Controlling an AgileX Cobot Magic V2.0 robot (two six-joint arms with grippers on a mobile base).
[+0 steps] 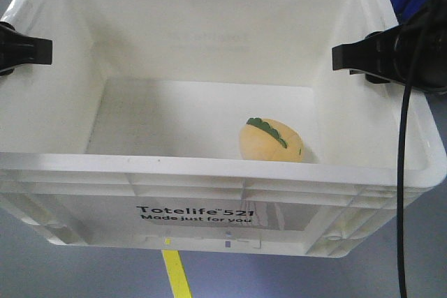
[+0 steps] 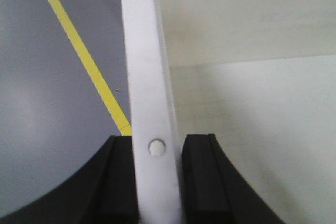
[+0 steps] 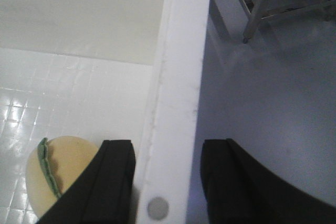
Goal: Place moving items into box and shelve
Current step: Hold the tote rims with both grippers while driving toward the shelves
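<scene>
Left end effector (image 2: 156, 182) pinching box (image 1: 209, 193) rim; right end effector (image 3: 165, 182) likewise (plush toy (image 1: 274, 140) inside).

You see a box (image 1: 209, 207) of smooth white plastic, its gridded floor glossy. At five o'clock inside lies a matt, soft cloth toy (image 1: 272, 141). Both grippers' fingers (image 3: 113, 182) look matt black. The floor (image 2: 47, 103) is smooth grey.
</scene>
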